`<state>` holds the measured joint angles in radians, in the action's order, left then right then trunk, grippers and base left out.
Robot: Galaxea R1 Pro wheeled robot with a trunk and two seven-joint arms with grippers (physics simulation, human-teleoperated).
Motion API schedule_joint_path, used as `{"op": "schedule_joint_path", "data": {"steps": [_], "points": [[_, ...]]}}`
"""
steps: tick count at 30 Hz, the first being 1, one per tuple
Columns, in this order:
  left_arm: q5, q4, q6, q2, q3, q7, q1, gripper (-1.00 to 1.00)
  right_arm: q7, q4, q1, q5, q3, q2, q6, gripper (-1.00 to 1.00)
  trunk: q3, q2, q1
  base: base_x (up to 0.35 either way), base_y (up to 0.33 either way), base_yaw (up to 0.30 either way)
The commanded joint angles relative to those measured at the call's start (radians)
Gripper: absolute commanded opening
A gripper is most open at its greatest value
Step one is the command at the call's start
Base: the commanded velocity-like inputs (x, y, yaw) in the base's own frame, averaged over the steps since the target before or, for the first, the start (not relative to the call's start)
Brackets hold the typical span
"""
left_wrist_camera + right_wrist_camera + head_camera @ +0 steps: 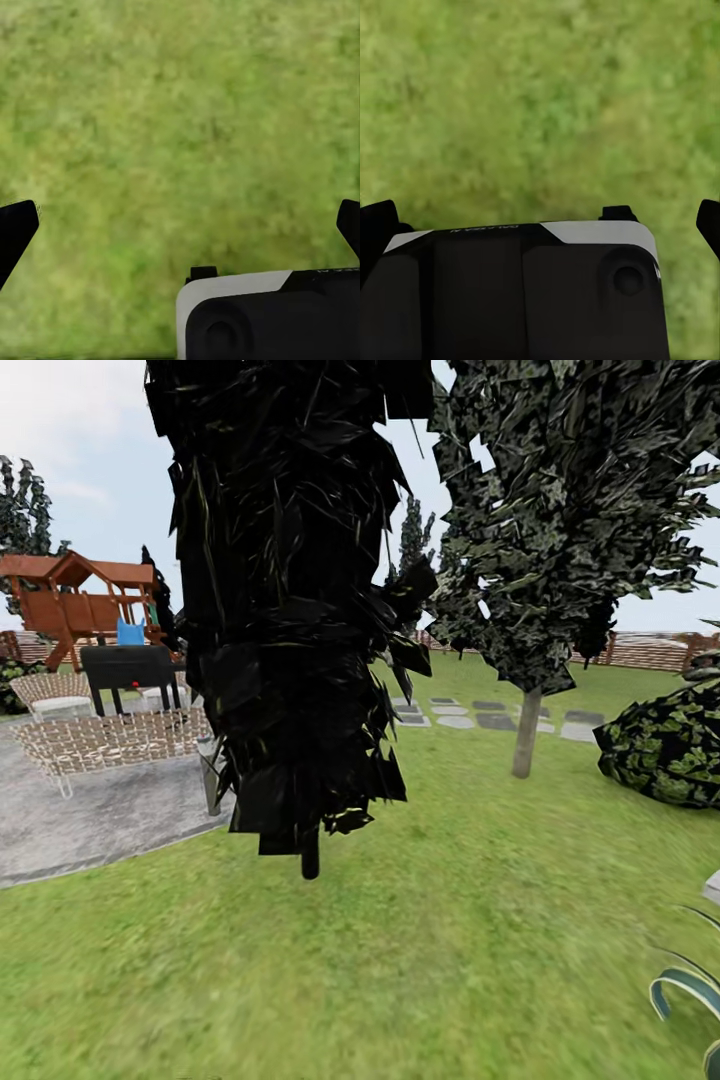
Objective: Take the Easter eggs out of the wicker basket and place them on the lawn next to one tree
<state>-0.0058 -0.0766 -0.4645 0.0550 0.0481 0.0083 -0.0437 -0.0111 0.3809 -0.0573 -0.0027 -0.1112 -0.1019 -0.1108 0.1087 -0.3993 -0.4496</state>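
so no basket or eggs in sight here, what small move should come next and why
Probably turn the base to look around the lawn for the wicker basket. The head view shows a dark cone-shaped tree close ahead, a patio with chairs, and stepping stones. Both wrist views show bare grass, and the left hand and right hand look open and empty.

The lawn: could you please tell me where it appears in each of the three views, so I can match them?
Head view: the lawn covers the lower half, running back past the thin-stemmed dark tree to the fence.
Left wrist view: grass lies behind the wide-apart fingertips.
Right wrist view: grass lies beyond the gripper body.
Shared landmark: the green grass itself.
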Motion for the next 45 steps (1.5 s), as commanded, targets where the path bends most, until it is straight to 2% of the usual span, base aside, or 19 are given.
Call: {"op": "schedule_joint_path", "data": {"steps": [1, 15, 45], "points": [[0.000, 0.001, -0.003, 0.000, 0.004, 0.001, 0.000, 1.00, -0.001, 0.003, 0.001, 0.000, -0.005, -0.001, -0.006, 1.00, -0.001, -0.001, 0.000, 0.000, 0.000, 0.288], [0.000, 0.001, -0.003, 0.000, 0.005, 0.001, -0.001, 1.00, -0.002, 0.003, 0.001, -0.001, -0.005, 0.001, -0.009, 1.00, -0.014, -0.001, 0.000, 0.000, 0.000, 0.192], [0.000, 0.001, -0.003, 0.000, 0.005, 0.001, 0.000, 1.00, -0.003, 0.003, 0.001, -0.001, -0.005, 0.001, -0.012, 1.00, -0.063, -0.001, 0.000, 0.000, 0.000, 0.008]]}}
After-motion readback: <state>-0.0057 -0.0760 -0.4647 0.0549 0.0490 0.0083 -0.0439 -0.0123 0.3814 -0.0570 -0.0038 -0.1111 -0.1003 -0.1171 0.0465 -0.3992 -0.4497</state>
